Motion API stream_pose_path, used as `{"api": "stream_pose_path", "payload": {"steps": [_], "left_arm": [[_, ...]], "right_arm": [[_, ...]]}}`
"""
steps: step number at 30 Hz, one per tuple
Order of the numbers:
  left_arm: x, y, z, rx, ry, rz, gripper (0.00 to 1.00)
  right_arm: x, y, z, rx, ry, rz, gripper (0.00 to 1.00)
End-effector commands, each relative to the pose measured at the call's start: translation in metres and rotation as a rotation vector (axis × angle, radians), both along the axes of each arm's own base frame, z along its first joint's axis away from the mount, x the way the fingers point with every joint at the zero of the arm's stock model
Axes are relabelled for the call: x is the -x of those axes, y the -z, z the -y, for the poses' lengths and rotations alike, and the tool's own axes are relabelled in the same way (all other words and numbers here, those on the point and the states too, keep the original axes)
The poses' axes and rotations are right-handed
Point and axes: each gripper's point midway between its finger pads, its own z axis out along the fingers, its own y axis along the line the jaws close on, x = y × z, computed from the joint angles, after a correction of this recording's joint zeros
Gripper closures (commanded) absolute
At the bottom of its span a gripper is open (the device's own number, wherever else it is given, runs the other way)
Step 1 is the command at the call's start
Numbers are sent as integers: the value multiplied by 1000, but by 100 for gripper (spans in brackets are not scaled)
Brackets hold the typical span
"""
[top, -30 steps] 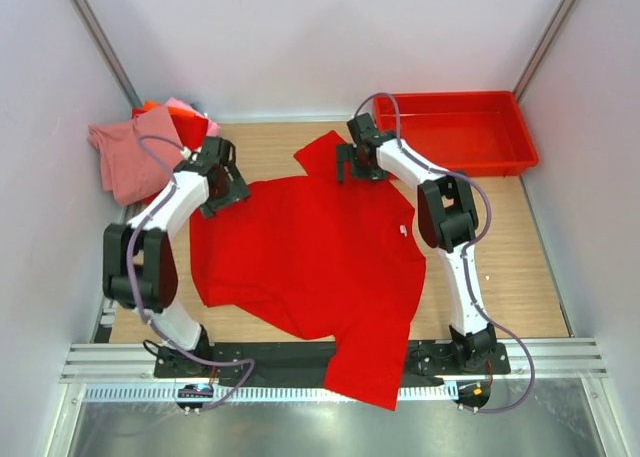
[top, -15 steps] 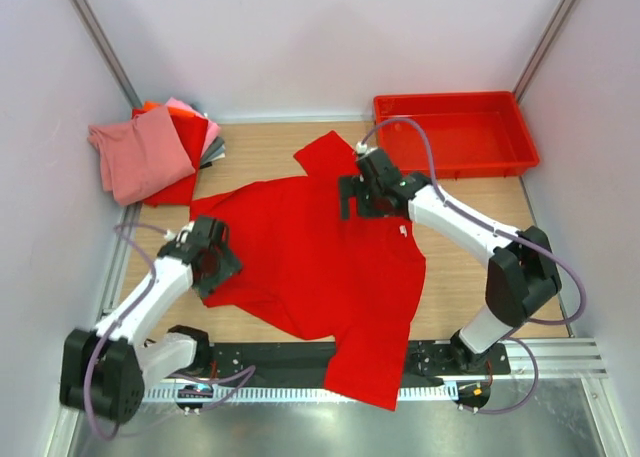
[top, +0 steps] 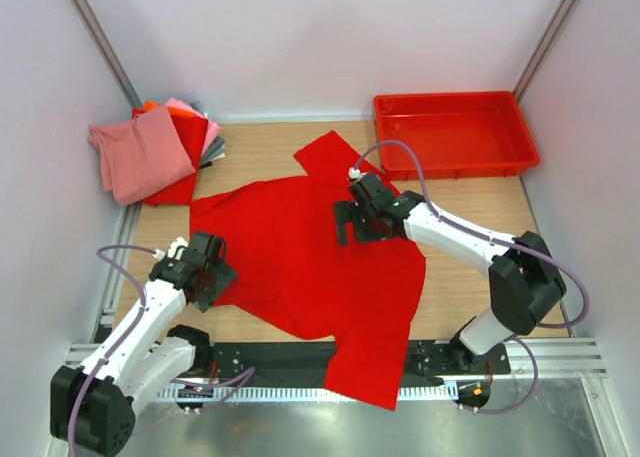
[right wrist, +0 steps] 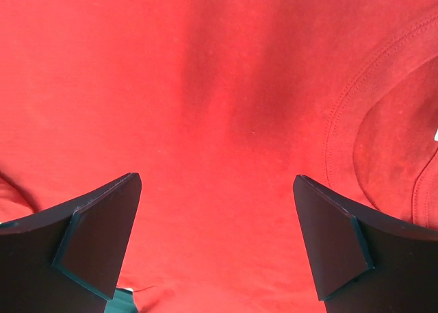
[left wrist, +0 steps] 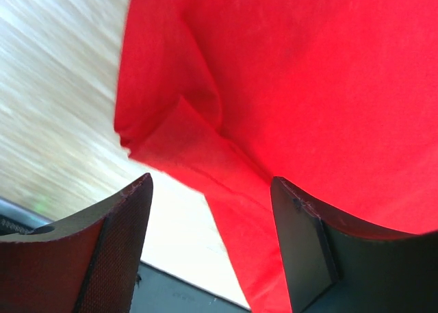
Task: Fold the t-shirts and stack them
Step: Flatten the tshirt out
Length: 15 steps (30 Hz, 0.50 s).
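Both tools gape wide, gripping nothing: left tool (left wrist: pixel 211 184) over rumpled hem corner toward left edge of table (top: pixel 480 277), right tool (right wrist: pixel 216 179) over chest beside collar. Mid-table sprawls red t-shirt (top: pixel 310 267), sleeve hanging off near edge. Best pinch cloth edges, pull taut before folding. Far right corner: tray (top: pixel 450 132), nothing visible inside.

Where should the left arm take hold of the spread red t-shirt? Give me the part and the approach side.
Probably the doubled-over corner at the red t-shirt's left edge, coming in from the bare table side. The cloth is folded thick there and sits between the left gripper's open fingers; elsewhere it lies flat.
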Motion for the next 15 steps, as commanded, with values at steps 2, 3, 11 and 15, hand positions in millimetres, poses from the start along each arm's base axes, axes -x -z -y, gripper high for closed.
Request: {"api": "stream_pose_path", "payload": {"steps": [2,3,11,15], "left_arm": [[13,6,6,2,-26,-33,32],[17,8,10,-6,-3,-44,32],[28,28,3,-65,-12,-69,34],[20,35,-1,-113,6,-82,34]], "right_arm": [[-6,-14,-4,-48,12,59,0],[-6,-13,-4,-47,12,62,0],[-2,6,-3,-27,-12,29,0],[0,9,-1,-14,-16,29,0]]}}
